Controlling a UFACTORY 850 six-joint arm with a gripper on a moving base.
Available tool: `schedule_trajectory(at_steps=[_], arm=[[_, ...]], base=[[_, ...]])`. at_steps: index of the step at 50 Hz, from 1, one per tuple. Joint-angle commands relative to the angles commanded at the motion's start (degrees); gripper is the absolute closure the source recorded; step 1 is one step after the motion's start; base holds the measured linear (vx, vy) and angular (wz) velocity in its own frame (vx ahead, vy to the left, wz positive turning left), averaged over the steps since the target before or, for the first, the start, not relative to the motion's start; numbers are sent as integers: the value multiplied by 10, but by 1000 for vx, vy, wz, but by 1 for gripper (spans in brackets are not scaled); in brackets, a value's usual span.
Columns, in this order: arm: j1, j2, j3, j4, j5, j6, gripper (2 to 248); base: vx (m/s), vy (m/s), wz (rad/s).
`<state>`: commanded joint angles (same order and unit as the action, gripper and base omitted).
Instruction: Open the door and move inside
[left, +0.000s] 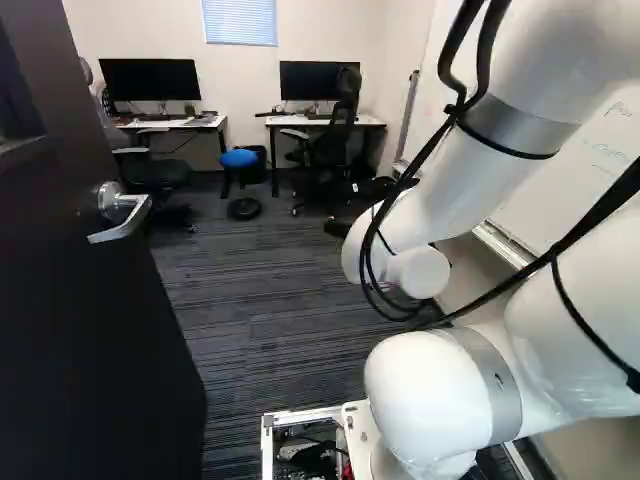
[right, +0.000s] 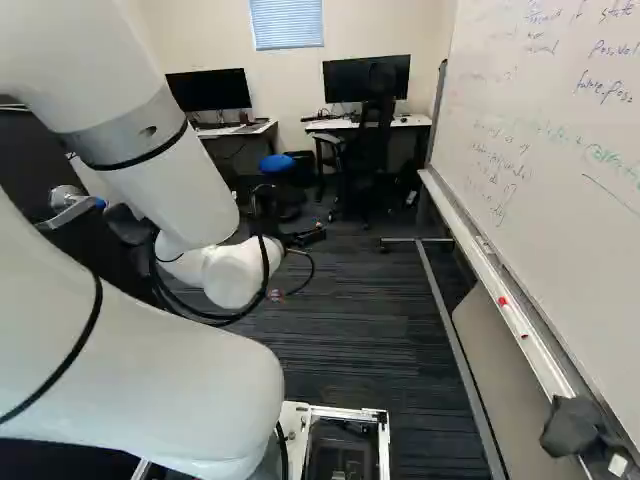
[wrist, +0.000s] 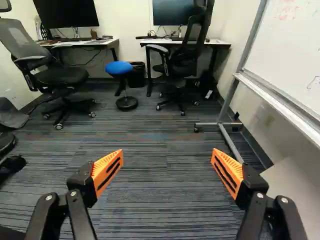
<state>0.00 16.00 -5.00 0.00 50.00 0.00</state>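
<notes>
One gripper (wrist: 168, 159), its two orange-padded fingers spread wide with nothing between them, points into the room; one dark door (left: 80, 310) stands swung open, filling the left side of the left base view, its one lever handle (left: 126, 212) at the upper left there, well apart from the fingers; the opening step looks done, so moving inside seems to be in hand; the next move calls for driving the base ahead, arm kept clear of the door and of the one whiteboard (right: 550, 150) at the right of the right base view; farther in come one blue-seated stool (wrist: 119, 68) and two office chairs (wrist: 60, 76); beyond them, two desks (left: 175, 124), two monitors (left: 150, 80) and, high on the back wall, one window blind (left: 240, 22).
</notes>
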Motion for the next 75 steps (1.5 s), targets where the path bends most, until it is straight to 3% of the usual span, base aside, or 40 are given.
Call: schedule_trajectory(at_steps=[75], arm=[[0,0,0,0,0,0,3]], base=[[265,9,7]])
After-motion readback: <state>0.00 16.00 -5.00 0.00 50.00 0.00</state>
